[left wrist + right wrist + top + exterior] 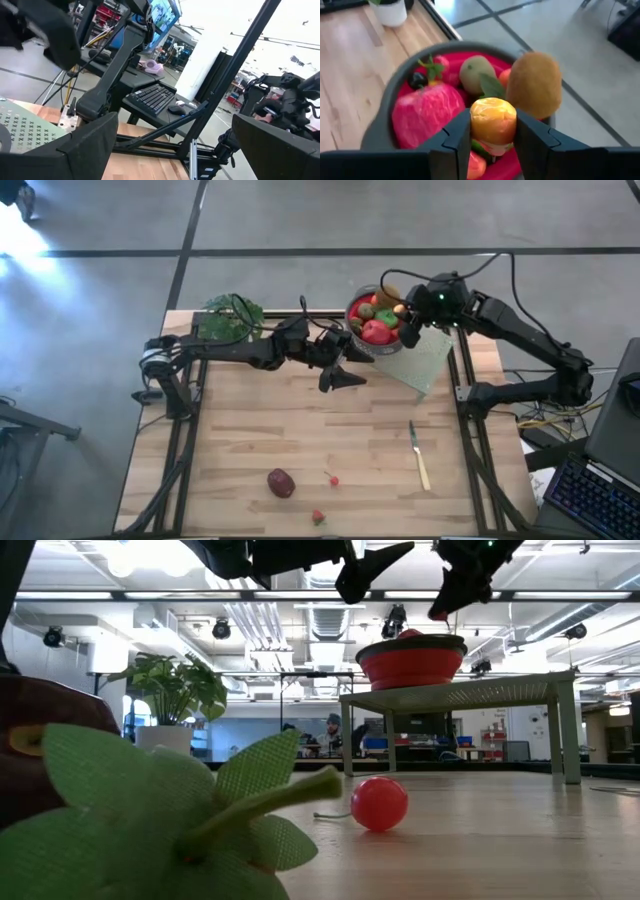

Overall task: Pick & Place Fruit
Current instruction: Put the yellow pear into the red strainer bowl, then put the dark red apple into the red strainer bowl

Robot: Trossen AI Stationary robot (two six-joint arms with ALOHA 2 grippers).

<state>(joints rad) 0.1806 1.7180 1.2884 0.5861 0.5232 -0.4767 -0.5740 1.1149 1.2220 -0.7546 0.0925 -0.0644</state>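
Note:
A grey-rimmed red bowl (pixel 358 345) of fruit stands on a pale green perforated stand (pixel 428 360) at the table's far right. In it are a red apple (pixel 427 116), a brown kiwi (pixel 535 85) and a greenish fruit (pixel 476 74). My right gripper (pixel 493 131) hangs over the bowl (pixel 385 120), shut on a small orange fruit (pixel 493 117). My left gripper (pixel 345 372) stands open in the air near the table's middle, left of the bowl. On the near part of the table lie a maroon plum (pixel 281 482), a cherry (pixel 333 479) and a strawberry (pixel 318 518). My right gripper pinches the small orange fruit by two opposite sides (pixel 475 122) between its two fingers. The fingers slant down from the table's far right. The fruit is held over the fruit in the bowl; whether it touches them I cannot tell.
A slim pale-handled knife (pixel 419 455) lies on the table right of the middle. A leafy potted plant (pixel 232 315) stands at the far left. In the low view the cherry (pixel 379 803) lies in front of the stand (pixel 460 695).

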